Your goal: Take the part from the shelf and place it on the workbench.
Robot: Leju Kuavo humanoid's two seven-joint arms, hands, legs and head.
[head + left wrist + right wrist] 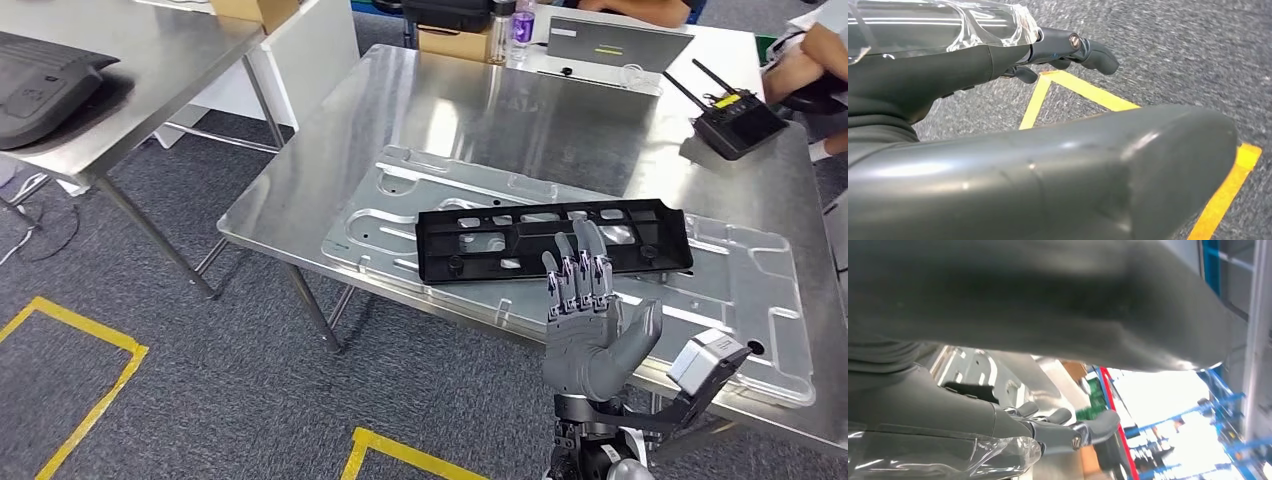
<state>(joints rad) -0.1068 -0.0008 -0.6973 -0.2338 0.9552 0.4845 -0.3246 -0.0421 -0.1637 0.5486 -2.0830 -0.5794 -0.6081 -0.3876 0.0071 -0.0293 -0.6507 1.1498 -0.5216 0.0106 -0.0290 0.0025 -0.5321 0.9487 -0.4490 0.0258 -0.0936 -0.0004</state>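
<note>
The black plastic part (pixel 432 250) lies flat on a large stamped metal plate (pixel 740 270) on the steel workbench (pixel 500 110). My right hand (pixel 590 320) is raised at the bench's near edge, fingers straight and together. Its fingertips reach over the part's near rim and it holds nothing. In the right wrist view the fingers (pixel 1068 427) stretch out above the plate (pixel 978 370), with a bit of the black part (pixel 955 387) behind them. My left hand (pixel 1068 47) hangs over the carpet with loosely extended fingers and nothing in it.
A second steel table (pixel 150 50) stands at the left with a dark case (pixel 40 85) on it. On the workbench's far side are a black remote with antennas (pixel 735 120), a grey device (pixel 610 45) and a cardboard box (pixel 455 40). A person (pixel 810 60) sits at the back right. Yellow tape (pixel 80 330) marks the floor.
</note>
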